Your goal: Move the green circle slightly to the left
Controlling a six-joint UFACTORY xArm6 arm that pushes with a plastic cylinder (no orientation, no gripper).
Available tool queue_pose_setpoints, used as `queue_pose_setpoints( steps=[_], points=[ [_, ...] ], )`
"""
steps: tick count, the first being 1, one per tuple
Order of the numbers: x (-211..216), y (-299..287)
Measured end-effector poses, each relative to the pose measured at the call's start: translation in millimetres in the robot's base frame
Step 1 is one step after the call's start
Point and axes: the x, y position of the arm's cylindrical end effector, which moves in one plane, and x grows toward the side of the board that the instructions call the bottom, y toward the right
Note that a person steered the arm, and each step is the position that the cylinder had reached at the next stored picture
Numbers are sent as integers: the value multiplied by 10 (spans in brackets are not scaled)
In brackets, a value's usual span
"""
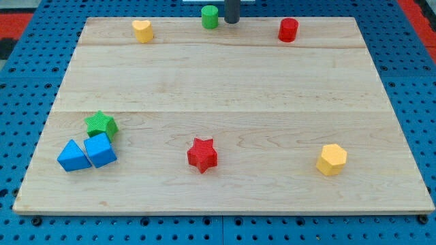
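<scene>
Tip [232,22] just right of green circle [210,16], no legible writing.

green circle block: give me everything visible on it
The green circle is a short upright cylinder, uniformly green, flat round top facing up, with a matte look. It stands at the top edge of the wooden board, slightly left of centre. My tip sits just to its right, close beside it; whether they touch cannot be told. No other block is near it.
</scene>
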Motion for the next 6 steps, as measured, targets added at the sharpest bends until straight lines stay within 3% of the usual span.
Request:
queue_pose_setpoints(
  steps=[2,3,4,6],
  points=[
    [13,-205],
    [607,-937],
    [1035,-1199],
    [139,246]
  ],
)
